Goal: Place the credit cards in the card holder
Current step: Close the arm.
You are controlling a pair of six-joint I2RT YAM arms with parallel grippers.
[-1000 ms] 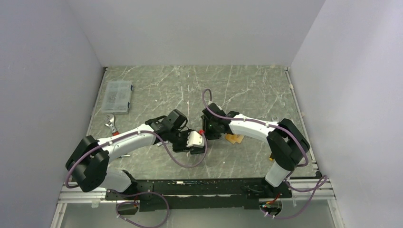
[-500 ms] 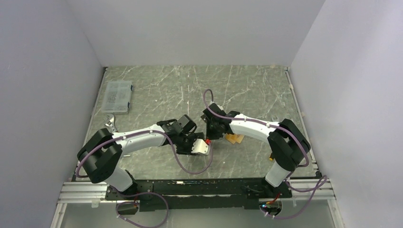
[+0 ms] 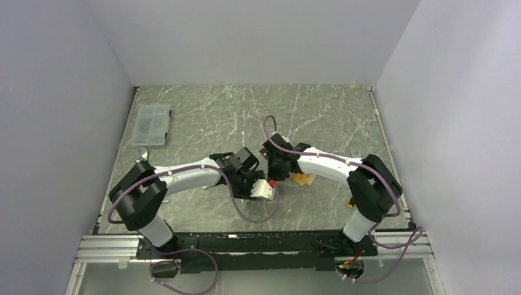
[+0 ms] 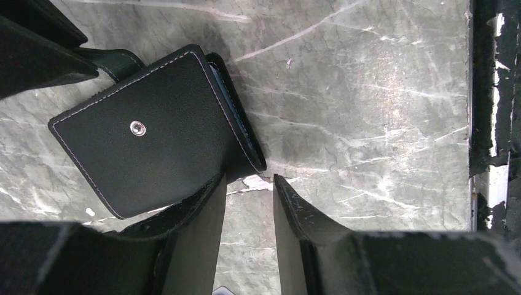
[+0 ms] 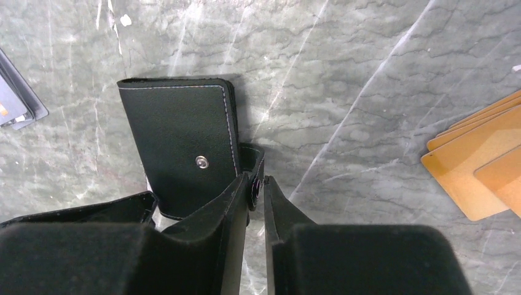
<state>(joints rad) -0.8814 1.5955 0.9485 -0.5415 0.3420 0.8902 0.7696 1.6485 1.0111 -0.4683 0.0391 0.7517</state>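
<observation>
Black card holder (image 4: pixel 153 132): folded shut and lying flat on the table, its stitched outer face and silver snap stud turned up. It fills the upper left of the left wrist view and sits left of centre in the right wrist view.
Snap tab (image 5: pixel 253 161): unfastened, sticking out from the card holder's edge and running down between the right gripper's fingers.
Right gripper (image 5: pixel 256 181): jaws nearly pressed together, pinching the snap tab, low in the middle of its own view.
Left gripper (image 4: pixel 249 181): jaws spread, with only bare table between them. One finger (image 4: pixel 206 209) lies against the card holder's lower edge, and the holder's corner sits just above the gap.
Orange-tan cards (image 5: pixel 473 172): several overlapping in a fan, flat on the table at the right edge of the right wrist view, well apart from the card holder.
Dark cards (image 5: pixel 15 101): a couple overlapping at the left edge of the right wrist view, partly cut off by the frame, apart from the card holder.
Table (image 3: pixel 203 110): grey-green, marble-patterned, streaked with pale scratches.
Clear plastic box (image 3: pixel 152 125): upper left of the table in the top view, well apart from both arms.
Arms: in the top view both reach to the middle of the table, their wrists close together.
</observation>
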